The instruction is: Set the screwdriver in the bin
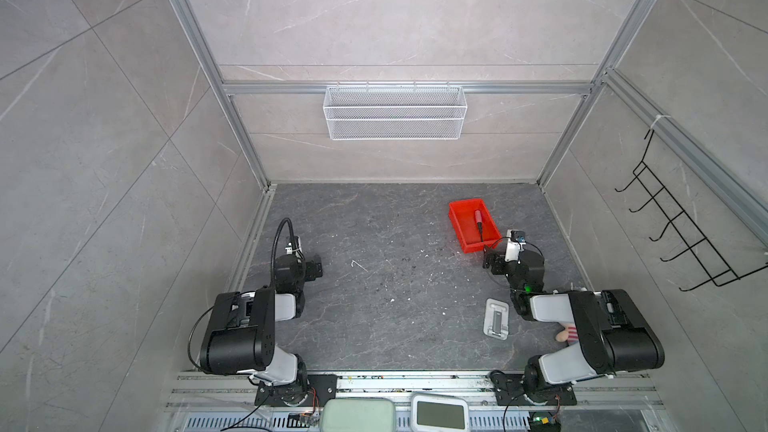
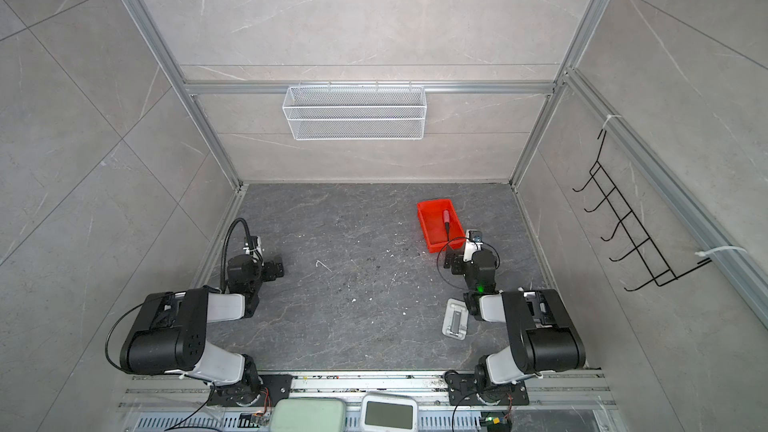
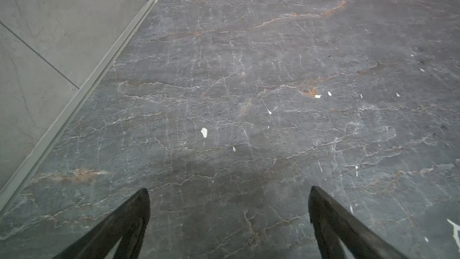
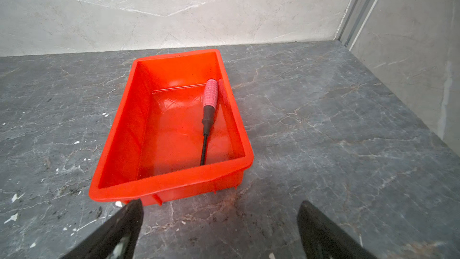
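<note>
Both top views look down from high above the near edge; my right wrist view, close, shares their bin (image 4: pixel 119 125).

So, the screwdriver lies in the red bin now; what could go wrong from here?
1. The open right pincer hovers close to the bin; a forward move could shove or tip it.
2. The screwdriver lies loose beside a side wall, so a knock to the bin might shift it.

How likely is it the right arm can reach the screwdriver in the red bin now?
Probably yes. The right pincer is open just short of the bin, and the screwdriver lies uncovered inside, close along one long wall; only that wall might crowd a finger.
</note>
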Controlling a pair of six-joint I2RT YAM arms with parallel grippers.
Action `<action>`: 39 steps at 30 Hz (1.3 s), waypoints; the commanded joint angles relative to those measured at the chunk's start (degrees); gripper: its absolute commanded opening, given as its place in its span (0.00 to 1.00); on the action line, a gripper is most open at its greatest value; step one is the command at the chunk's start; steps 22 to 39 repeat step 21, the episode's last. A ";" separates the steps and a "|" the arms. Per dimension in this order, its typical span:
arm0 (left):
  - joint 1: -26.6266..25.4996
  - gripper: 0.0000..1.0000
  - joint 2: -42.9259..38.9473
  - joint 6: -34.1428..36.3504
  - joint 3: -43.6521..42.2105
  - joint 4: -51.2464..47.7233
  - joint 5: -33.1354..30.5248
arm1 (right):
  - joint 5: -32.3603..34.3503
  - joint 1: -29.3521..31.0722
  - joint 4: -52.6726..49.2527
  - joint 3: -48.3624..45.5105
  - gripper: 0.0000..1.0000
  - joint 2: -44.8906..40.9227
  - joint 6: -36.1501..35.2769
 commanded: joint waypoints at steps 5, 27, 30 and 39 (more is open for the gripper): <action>-0.05 1.00 -0.45 -1.33 1.28 3.56 1.68 | 0.98 0.35 -0.28 0.88 0.99 0.34 -0.86; -0.01 1.00 -0.43 -1.29 1.31 3.39 1.71 | 2.56 1.93 -1.85 1.76 0.99 0.48 -2.19; -0.01 1.00 -0.43 -1.29 1.31 3.39 1.71 | 2.56 1.93 -1.85 1.76 0.99 0.48 -2.19; -0.01 1.00 -0.43 -1.29 1.31 3.39 1.71 | 2.56 1.93 -1.85 1.76 0.99 0.48 -2.19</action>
